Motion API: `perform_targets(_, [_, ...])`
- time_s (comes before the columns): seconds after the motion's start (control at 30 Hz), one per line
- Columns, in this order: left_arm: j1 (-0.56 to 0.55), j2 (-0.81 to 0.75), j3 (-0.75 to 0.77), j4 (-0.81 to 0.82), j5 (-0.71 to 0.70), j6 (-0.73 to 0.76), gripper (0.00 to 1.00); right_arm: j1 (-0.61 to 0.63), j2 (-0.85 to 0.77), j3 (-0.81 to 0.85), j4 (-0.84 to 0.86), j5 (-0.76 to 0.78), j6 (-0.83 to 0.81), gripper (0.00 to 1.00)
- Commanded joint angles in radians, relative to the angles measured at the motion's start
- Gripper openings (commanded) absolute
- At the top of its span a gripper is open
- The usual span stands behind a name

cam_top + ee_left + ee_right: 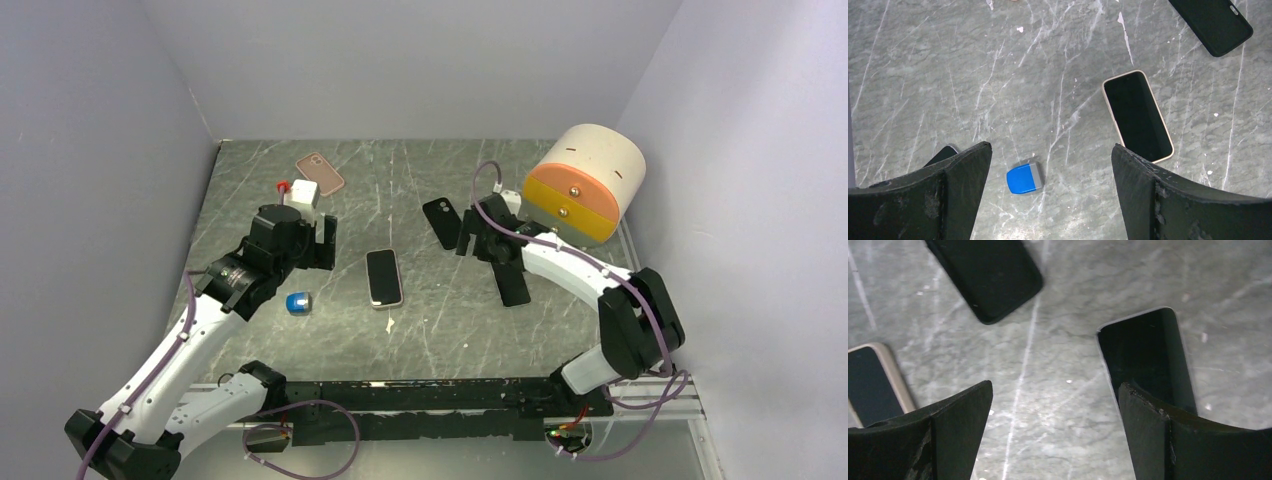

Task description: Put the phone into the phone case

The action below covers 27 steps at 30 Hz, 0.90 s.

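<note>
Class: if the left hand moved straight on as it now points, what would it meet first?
Most likely bare tabletop, between the small blue block and the cream-edged phone; depth is hard to judge.

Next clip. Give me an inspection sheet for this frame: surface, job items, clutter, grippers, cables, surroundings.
Surface: grey marbled table, a small white fleck near its middle.
Job's things: cream-rimmed phone screen up at centre; black phone partly under the right arm; black case and pink case lie apart from both phones.
Clutter: blue block; white cube; cream-and-orange drum at far right.
Grippers: left gripper open, above bare table; right gripper open, one finger over the black phone.
Cables: purple cables run along both arms.
Surroundings: pale walls on three sides.
</note>
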Motion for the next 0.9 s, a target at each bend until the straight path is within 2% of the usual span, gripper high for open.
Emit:
perform_targets(0.0, [0.0, -0.008, 0.007, 0.031, -0.009, 0.014, 0.94, -0.042, -0.037, -0.015, -0.096, 0.062, -0.036, 0.99])
perform_targets(0.5, [0.0, -0.013, 0.007, 0.029, -0.018, 0.015, 0.94, -0.153, 0.093, -0.011, -0.121, -0.002, -0.093, 0.99])
perform_targets(0.87, [0.0, -0.022, 0.004, 0.032, 0.0, 0.017, 0.94, -0.195, 0.105, -0.05, -0.088, -0.036, -0.118, 0.99])
